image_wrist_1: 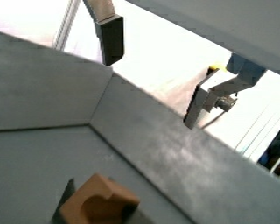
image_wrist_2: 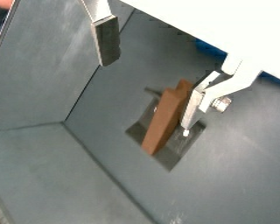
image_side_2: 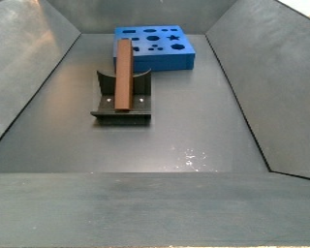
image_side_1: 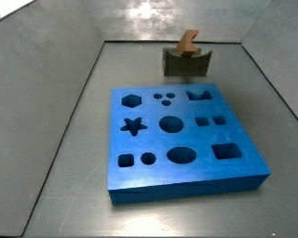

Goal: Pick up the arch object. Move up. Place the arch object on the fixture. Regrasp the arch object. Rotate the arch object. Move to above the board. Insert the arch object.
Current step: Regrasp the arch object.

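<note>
The arch object, an orange-brown bar, lies on the fixture, a small dark notched block on the tray floor. Both show in a side view, the arch object sticking up from the fixture. The blue board with shaped cutouts lies beside the fixture, also in a side view. The gripper is open and empty, above the floor, with the arch object well below the fingers. In a wrist view the gripper is open and the arch object's end shows. The gripper is out of both side views.
Sloping grey metal walls enclose the tray floor on all sides. The board fills much of the floor at one end.
</note>
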